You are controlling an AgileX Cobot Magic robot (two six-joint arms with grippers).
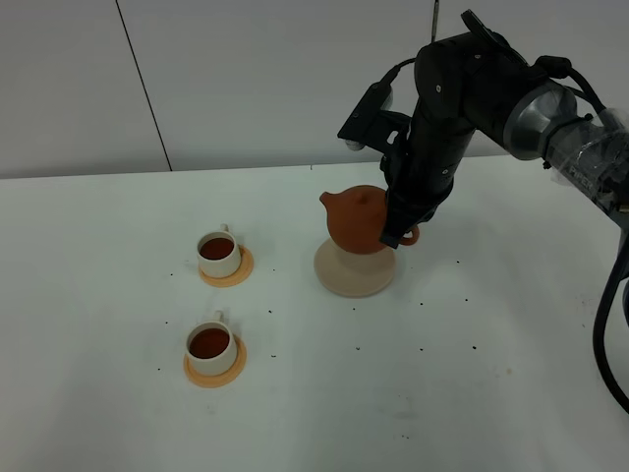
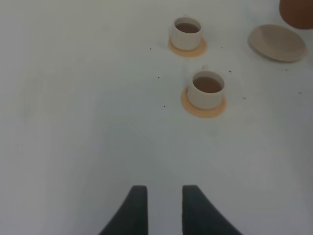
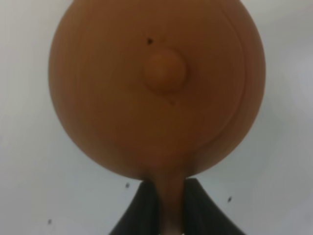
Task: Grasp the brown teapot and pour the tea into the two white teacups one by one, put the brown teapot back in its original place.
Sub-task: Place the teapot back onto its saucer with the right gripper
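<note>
Right gripper [image 3: 171, 205]: fingers clamped on the handle of the teapot [image 1: 356, 220].
Teapot: held over the beige saucer [image 1: 355, 268]; contact with it unclear.
Left gripper [image 2: 160, 208]: fingers slightly apart, holding nothing, above bare table [image 1: 442, 393].
Cups: near cup [image 1: 210, 343] and far cup [image 1: 218, 254] each on an orange coaster, both holding dark tea, left of the saucer.

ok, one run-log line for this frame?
phase: returning pot | right gripper: shut on round reddish-brown clay teapot handle, above beige saucer | two white teacups: filled | left gripper: open, idle
</note>
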